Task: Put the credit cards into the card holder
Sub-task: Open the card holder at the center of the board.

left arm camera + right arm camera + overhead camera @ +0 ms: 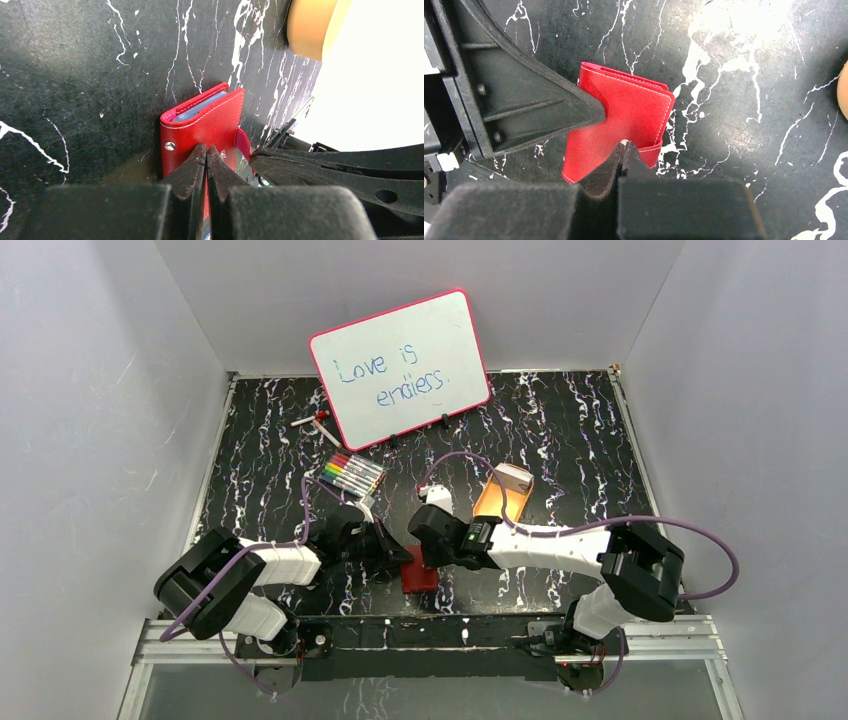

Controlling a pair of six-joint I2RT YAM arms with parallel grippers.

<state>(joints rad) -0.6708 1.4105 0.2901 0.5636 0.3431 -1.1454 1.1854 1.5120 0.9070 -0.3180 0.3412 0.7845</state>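
Left hand (206, 149) and right hand (623, 145), both clenched, tips at the stitched red leathery card holder (210, 122).

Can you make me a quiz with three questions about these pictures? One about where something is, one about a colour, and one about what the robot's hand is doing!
1. Where is the card holder?
A. far left corner
B. near the front, between the left gripper and the right gripper
C. far right corner

2. What colour is the card holder?
A. blue
B. yellow
C. red

3. How are the left gripper's fingers?
A. spread wide
B. closed together
C. out of sight

Answers:
1 B: the top view shows it between both arms' tips.
2 C: both wrist views show it is red.
3 B: the left wrist view shows them pressed together on the cover.
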